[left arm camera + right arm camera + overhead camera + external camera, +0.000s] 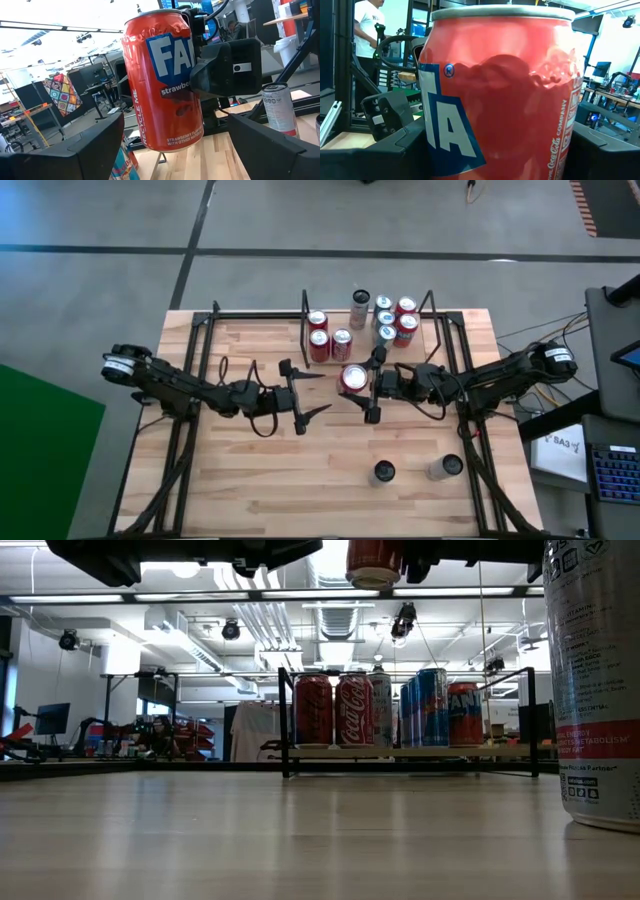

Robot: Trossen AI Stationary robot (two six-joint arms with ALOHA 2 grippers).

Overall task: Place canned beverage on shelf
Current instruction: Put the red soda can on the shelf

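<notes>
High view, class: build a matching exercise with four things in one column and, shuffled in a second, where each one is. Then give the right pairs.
Things:
1. red Fanta can
2. left pincer
3. two dark-topped cans
4. group of red and blue cans

Places:
A. standing on the shelf at the table's far edge
B. held off the table in the right pincer
C. open and empty, facing the held can
D. standing on the bare table near its front edge

Pairs: 1-B, 2-C, 3-D, 4-A
</notes>
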